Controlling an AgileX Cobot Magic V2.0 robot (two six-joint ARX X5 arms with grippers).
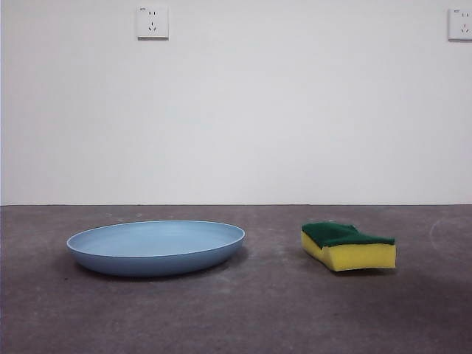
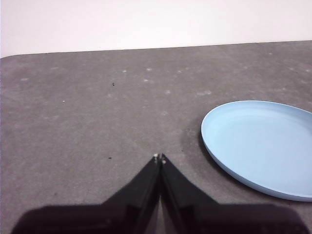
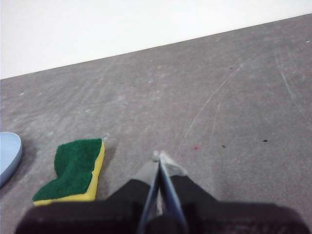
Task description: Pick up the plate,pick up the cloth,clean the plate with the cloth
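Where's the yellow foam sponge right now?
The yellow foam sponge with the dark green scouring layer lies flat on the grey table, green side up, right of the round light-blue plate in the front view, not touching it.

- Left gripper (image 2: 159, 157): two matte black jaws, each a long wedge tapering to a narrow point; small pale, metallic-looking specks sit at the very tips. Behind them, a broad black body, flat-topped and blurred.
- Right gripper (image 3: 160, 155): two jaws of the same tapering shape, black at the base (lighter grey towards the tips, where the surface catches light); thin pale edges line the inner faces. Wide black housing behind, soft in focus.
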